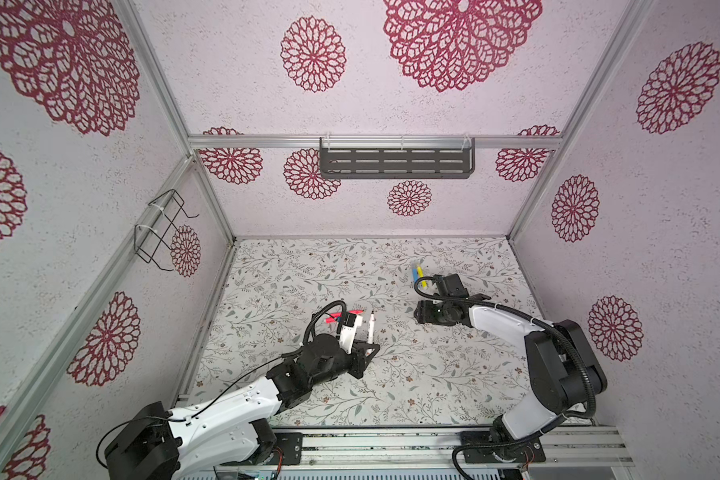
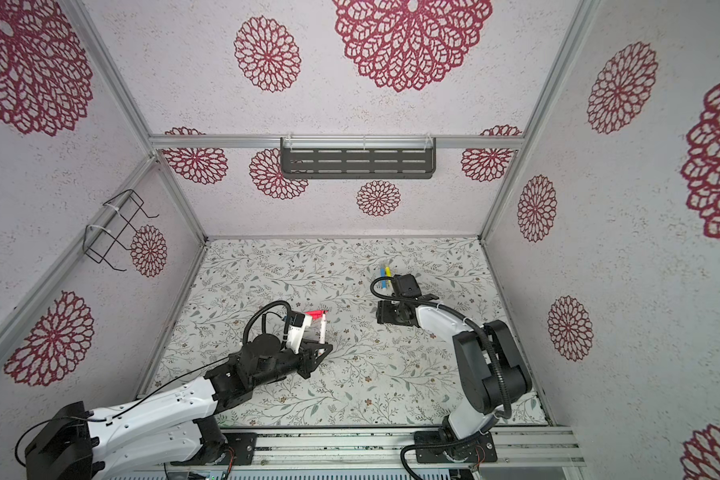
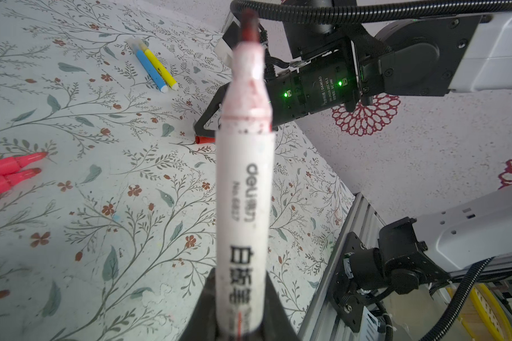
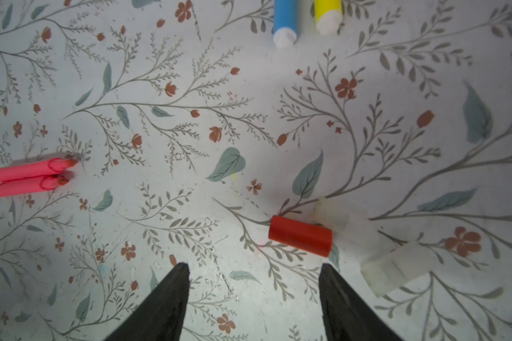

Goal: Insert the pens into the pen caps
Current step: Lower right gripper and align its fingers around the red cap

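My left gripper point(image 3: 240, 277) is shut on the white pen point(image 3: 244, 177), which stands up from it with its dark red tip free; both top views show this pen point(image 1: 371, 326) point(image 2: 322, 328). My right gripper point(image 4: 253, 265) hangs open just above the table with nothing between its fingers. The red pen cap point(image 4: 300, 235) lies just beyond one fingertip, with two clear pen caps point(image 4: 331, 215) point(image 4: 396, 265) beside it. Two pink-red pens point(image 4: 27, 177) point(image 1: 341, 316) lie side by side. A blue pen point(image 4: 284, 20) and a yellow pen point(image 4: 327, 14) lie together farther off.
The floral table cover point(image 1: 391, 374) ends at a metal rail point(image 1: 391, 440) in front, where both arm bases are mounted. Walls close in the other three sides. A dark shelf point(image 1: 395, 162) and a wire rack point(image 1: 163, 232) hang on the walls, well above the table.
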Available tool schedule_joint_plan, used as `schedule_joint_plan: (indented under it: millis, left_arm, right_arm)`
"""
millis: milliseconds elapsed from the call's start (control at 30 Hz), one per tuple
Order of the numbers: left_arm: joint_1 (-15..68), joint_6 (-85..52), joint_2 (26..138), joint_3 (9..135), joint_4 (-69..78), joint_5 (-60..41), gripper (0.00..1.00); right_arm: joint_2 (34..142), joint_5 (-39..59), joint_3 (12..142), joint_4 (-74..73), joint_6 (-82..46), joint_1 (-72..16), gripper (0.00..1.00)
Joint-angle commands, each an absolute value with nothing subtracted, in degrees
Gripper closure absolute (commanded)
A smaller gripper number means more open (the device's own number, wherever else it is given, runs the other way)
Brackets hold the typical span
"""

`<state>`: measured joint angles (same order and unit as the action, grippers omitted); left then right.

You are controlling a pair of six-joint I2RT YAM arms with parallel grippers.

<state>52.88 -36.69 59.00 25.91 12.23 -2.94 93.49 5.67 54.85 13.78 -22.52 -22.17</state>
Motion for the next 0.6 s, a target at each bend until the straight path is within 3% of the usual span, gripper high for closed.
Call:
schedule_joint_plan:
  millis: [0,567]
  left_arm:
    - [53.39,-36.63,57.66,25.49,11.76,-1.84,1.0]
    - [53.44,-36.67,55.13,24.64,10.07,-0.34,1.0]
  right_arm:
    - [93.64,3.46,55.91,13.39,-22.49,-21.61,0.29]
    - [99.61,3.82,59.74,13.44,-22.68,-21.17,0.32]
